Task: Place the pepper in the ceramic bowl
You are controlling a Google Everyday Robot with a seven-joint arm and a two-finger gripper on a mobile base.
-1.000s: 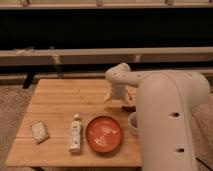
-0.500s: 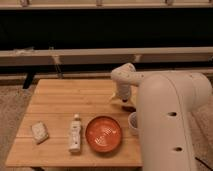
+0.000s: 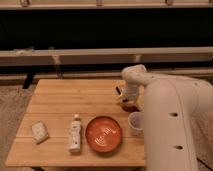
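The ceramic bowl [image 3: 103, 133] is round, orange-red and glossy, with pale marks inside. It sits near the front middle of the wooden table [image 3: 65, 100]. My gripper [image 3: 126, 101] hangs from the white arm [image 3: 170, 120] over the table's right side, behind and to the right of the bowl. A small dark red shape [image 3: 130, 107] right under the gripper looks like the pepper. It is mostly hidden by the gripper, and it is not held.
A small white cup [image 3: 135, 123] stands just right of the bowl, in front of the gripper. A pale bottle [image 3: 75, 133] lies left of the bowl. A small pale packet [image 3: 39, 131] lies at the front left. The arm covers the table's right edge.
The gripper has moved a little to the right and toward the front of the table, closer to the white cup. The bowl, bottle and packet have not moved.
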